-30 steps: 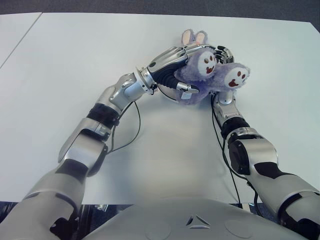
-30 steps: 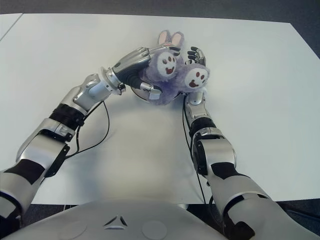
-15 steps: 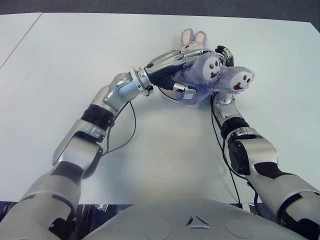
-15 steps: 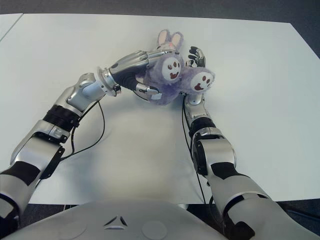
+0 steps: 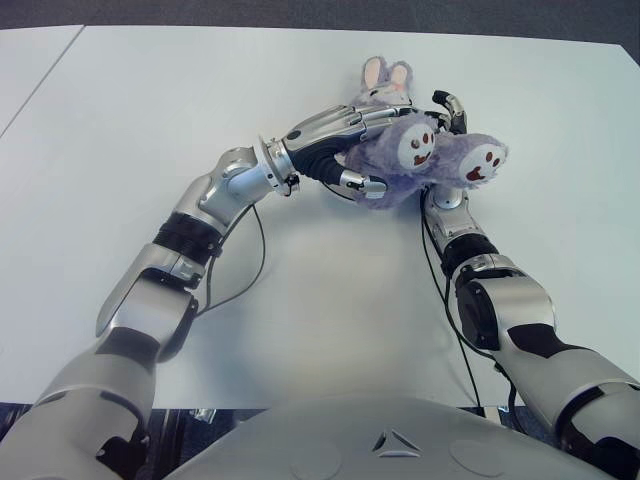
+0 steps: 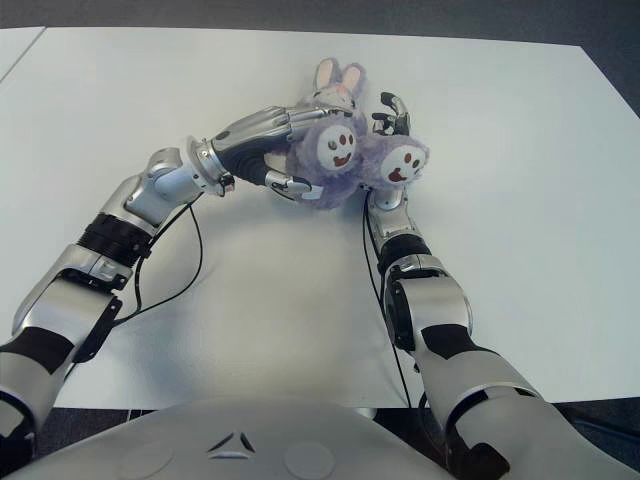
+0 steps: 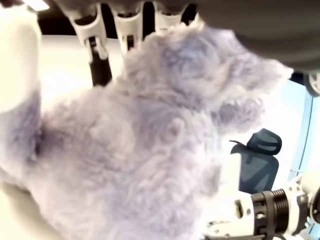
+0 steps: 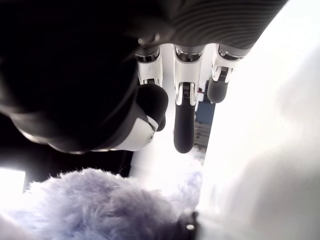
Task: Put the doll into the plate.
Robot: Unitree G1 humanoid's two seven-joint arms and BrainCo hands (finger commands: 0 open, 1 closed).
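A fluffy purple rabbit doll [image 5: 388, 168] with white, red-marked foot soles rests on the white table [image 5: 150, 100] near its far middle. My left hand [image 5: 362, 150] is open around the doll's body, fingers over the top and thumb underneath; the left wrist view is filled with its fur [image 7: 150, 150]. My right hand [image 5: 450, 110] stands behind the doll's feet with straight fingers [image 8: 184, 115] holding nothing, the fur [image 8: 100, 205] just below them. The plate is hidden; only a thin dark arc [image 5: 338, 190] shows under the left hand.
Black cables [image 5: 245, 270] trail along both forearms onto the table. The table's far edge meets a dark floor [image 5: 300, 12]. A second white surface [image 5: 30, 60] shows at the far left. An office chair [image 7: 257, 160] stands far off.
My left hand has opened wider around the doll. The left wrist has drawn back to the left. The right hand has hardly moved.
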